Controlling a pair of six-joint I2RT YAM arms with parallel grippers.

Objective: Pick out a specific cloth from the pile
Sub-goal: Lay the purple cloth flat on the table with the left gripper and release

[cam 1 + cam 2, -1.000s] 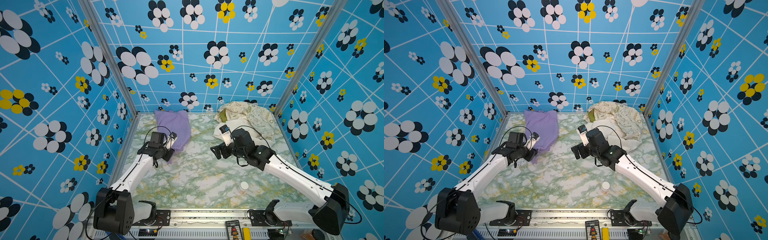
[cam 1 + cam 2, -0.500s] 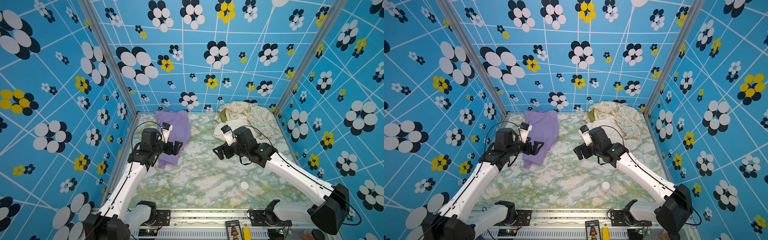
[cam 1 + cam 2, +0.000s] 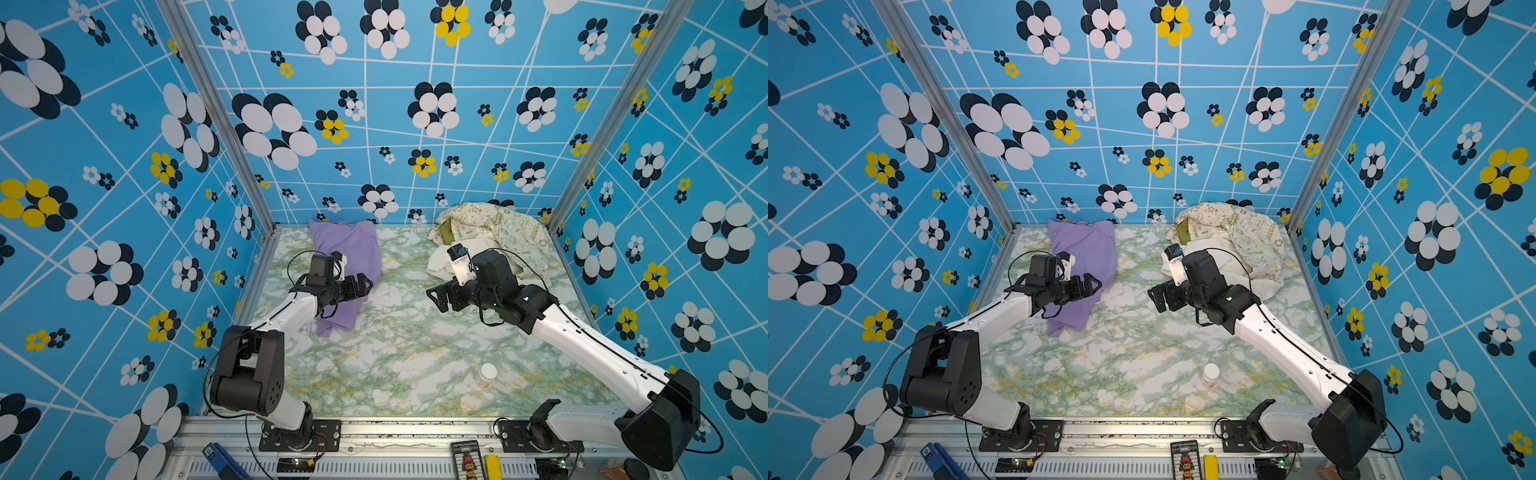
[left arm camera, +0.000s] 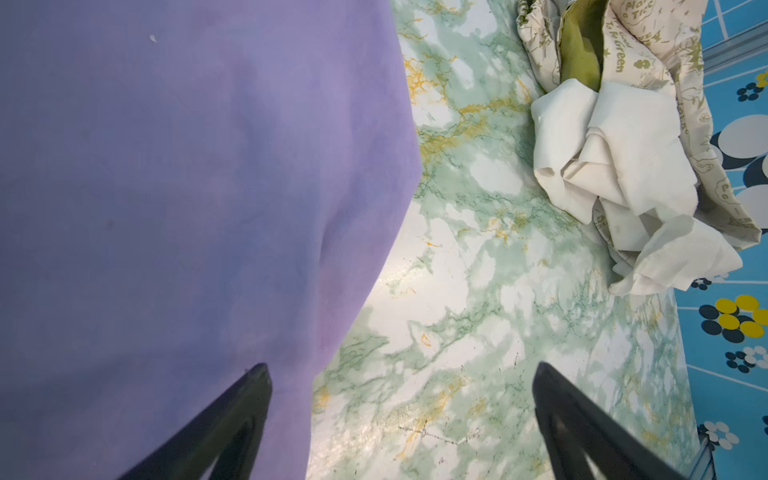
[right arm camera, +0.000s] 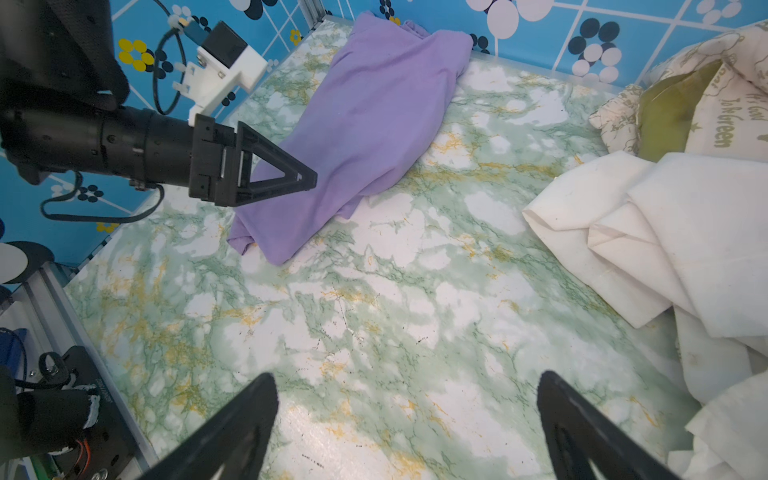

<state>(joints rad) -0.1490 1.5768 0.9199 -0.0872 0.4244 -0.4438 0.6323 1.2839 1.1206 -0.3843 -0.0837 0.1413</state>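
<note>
Shows cloth stretched flat on back left of table, far end at back wall, well apart from pile heaped in back right corner. Matches in both top views: cloth left, pile right, bare marble between. Finds left gripper hanging just above near half of cloth, jaws spread wide, empty, gripping nothing. Confirms via left wrist: 1 finger over cloth, the other over bare table, left gripper with nothing between fingers, pile off to the side. Finds right gripper mid-table just in front of pile, pointing toward cloth, also spread wide and empty. Confirms via right wrist: right gripper over bare table, cloth lying loose, left gripper raised over its edge, white folds of pile beside. Adds 1 small jar upright near front right, apart from both fabrics.
</note>
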